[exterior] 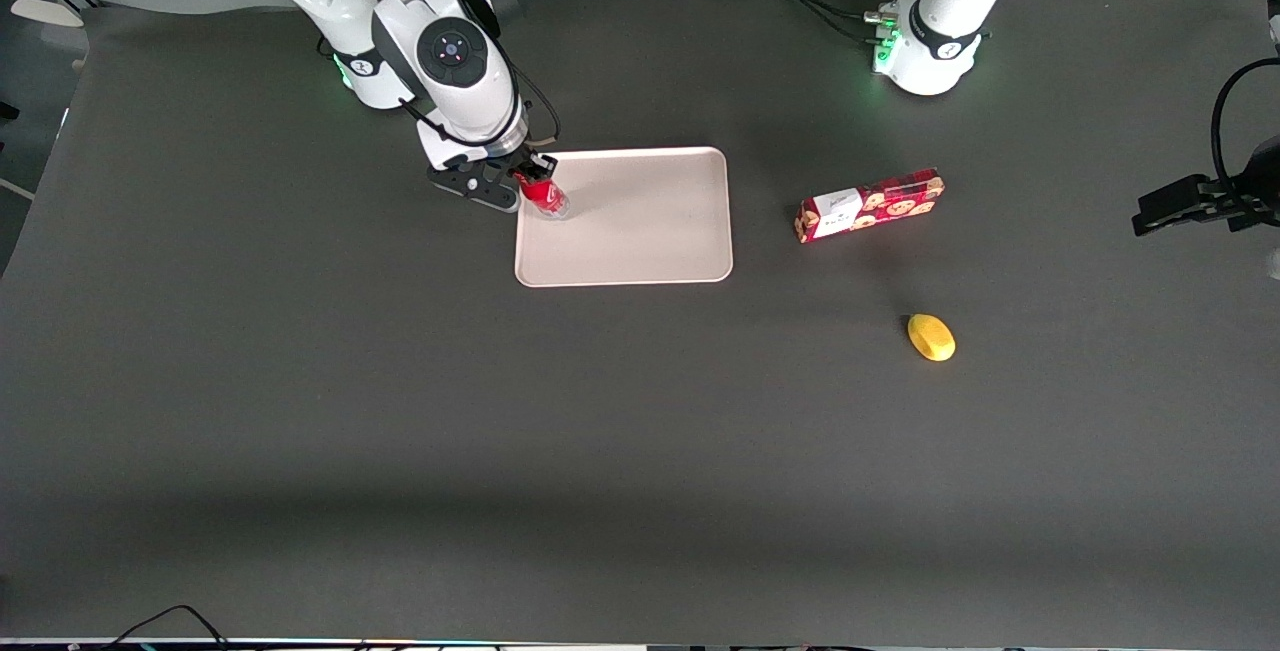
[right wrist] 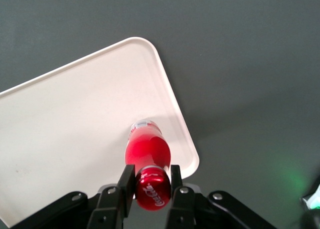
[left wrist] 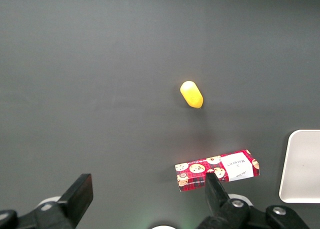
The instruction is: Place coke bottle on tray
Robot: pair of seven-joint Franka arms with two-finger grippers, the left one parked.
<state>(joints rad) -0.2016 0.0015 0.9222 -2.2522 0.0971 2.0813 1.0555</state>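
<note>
The coke bottle (exterior: 542, 193), small and red with a red cap, stands tilted on the pale pinkish-beige tray (exterior: 650, 241), by the tray's edge toward the working arm's end. My right gripper (exterior: 532, 181) is shut on the bottle's cap. In the right wrist view the gripper (right wrist: 150, 181) has a black finger on each side of the red cap, and the bottle (right wrist: 146, 150) reaches down to the tray (right wrist: 60, 129) with its base just inside the rim.
A red cookie box (exterior: 868, 205) lies on the dark table toward the parked arm's end. A yellow lemon-like object (exterior: 930, 337) lies nearer the front camera than the box. Both show in the left wrist view, the box (left wrist: 217, 170) and the yellow object (left wrist: 191, 94).
</note>
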